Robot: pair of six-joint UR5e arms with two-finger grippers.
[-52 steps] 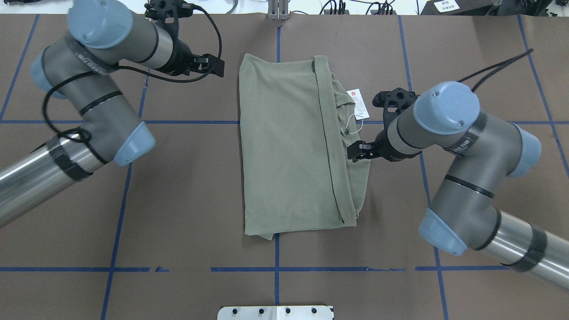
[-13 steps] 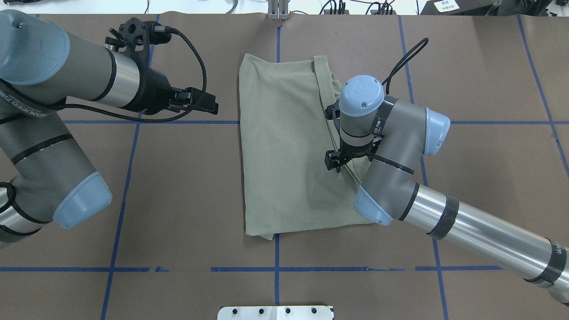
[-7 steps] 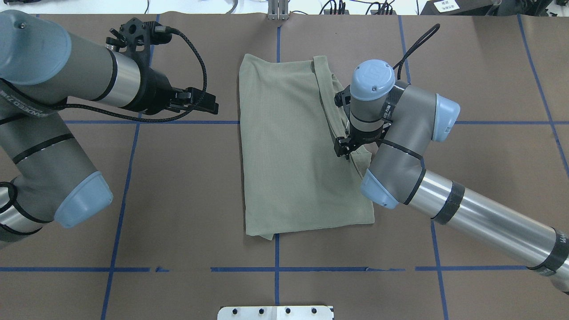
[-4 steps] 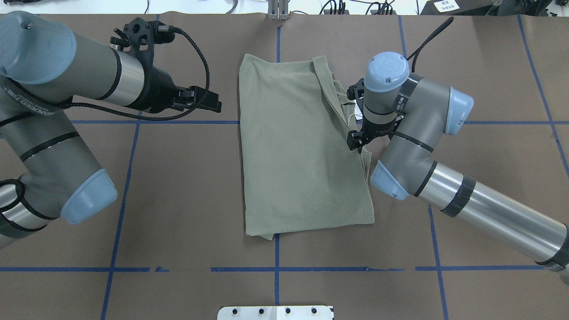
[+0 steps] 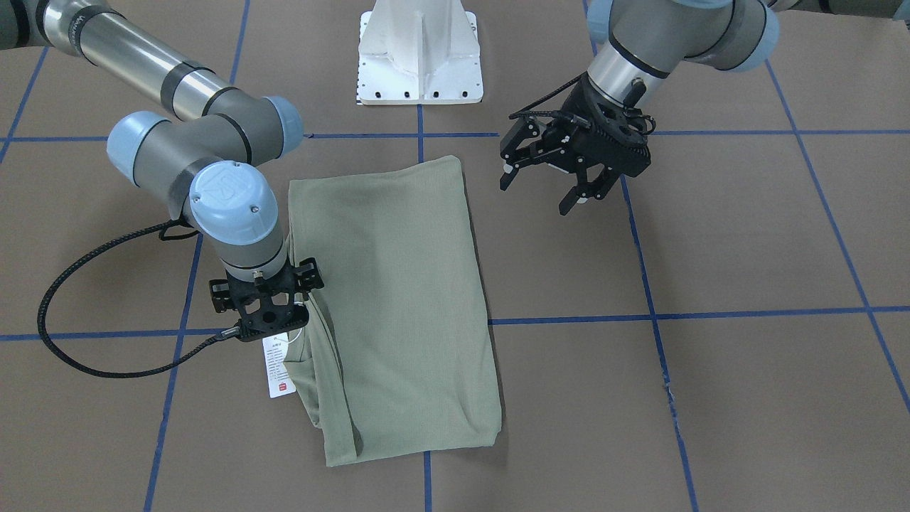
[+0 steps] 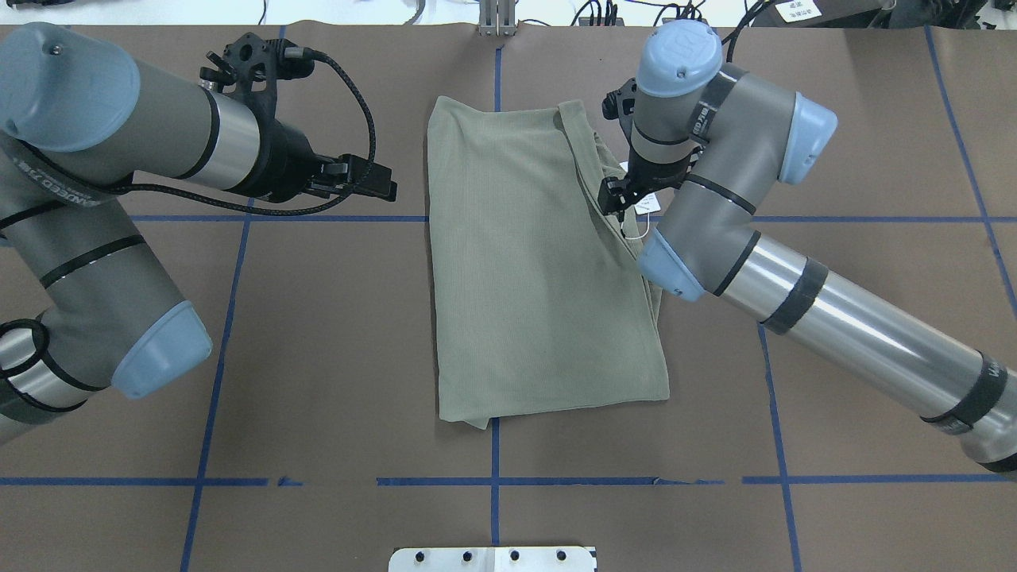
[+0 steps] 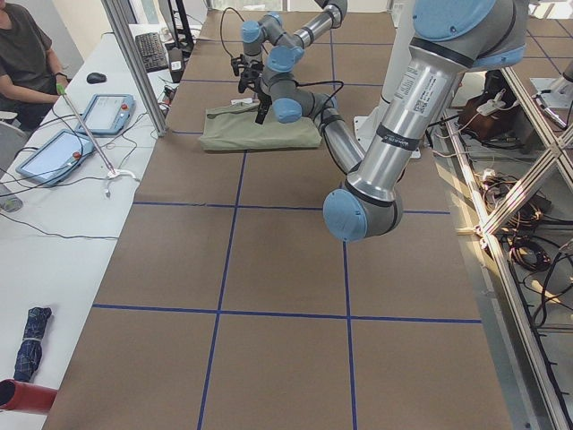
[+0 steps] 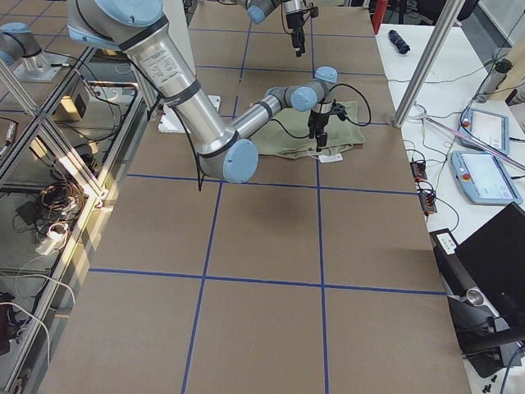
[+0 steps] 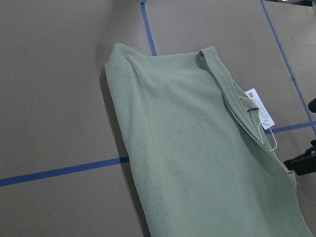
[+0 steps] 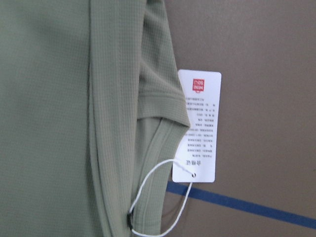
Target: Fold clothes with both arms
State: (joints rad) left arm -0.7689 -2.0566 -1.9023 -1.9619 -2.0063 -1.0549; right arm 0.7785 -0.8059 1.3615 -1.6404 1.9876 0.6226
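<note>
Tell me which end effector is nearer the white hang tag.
Right. The right end effector hovers just above the hang tag at the shirt's collar side. The left end effector is open over the table, beyond the shirt's opposite side.

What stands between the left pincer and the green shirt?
Nothing visible does. Between the left pincer and the sage-green shirt there is only bare brown table cover with a blue tape line. The white hang tag lies at the shirt's other edge, beside the right pincer.
</note>
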